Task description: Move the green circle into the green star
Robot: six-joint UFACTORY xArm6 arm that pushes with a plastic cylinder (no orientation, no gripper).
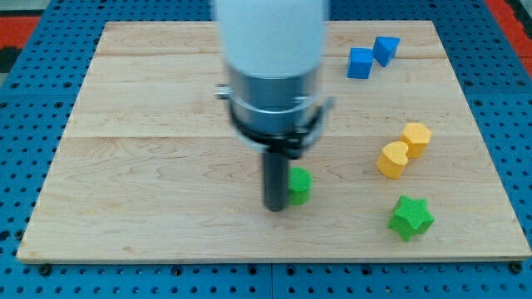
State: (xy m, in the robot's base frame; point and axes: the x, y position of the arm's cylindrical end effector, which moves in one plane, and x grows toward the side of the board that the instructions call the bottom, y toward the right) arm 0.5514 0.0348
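Mid-board: my tip [277,207] touches green circle [299,185] | green star [411,218] rightward, open board [150,174] between | no claw

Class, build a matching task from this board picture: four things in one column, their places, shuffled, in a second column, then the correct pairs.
Things
1. green circle
2. green star
3. blue blocks
4. yellow blocks

Places
A. the view's top right
B. right beside my tip, on its right
C. the view's lower right, lowest block
D. right side, between the blue pair and the star

Pairs: 1-B, 2-C, 3-A, 4-D
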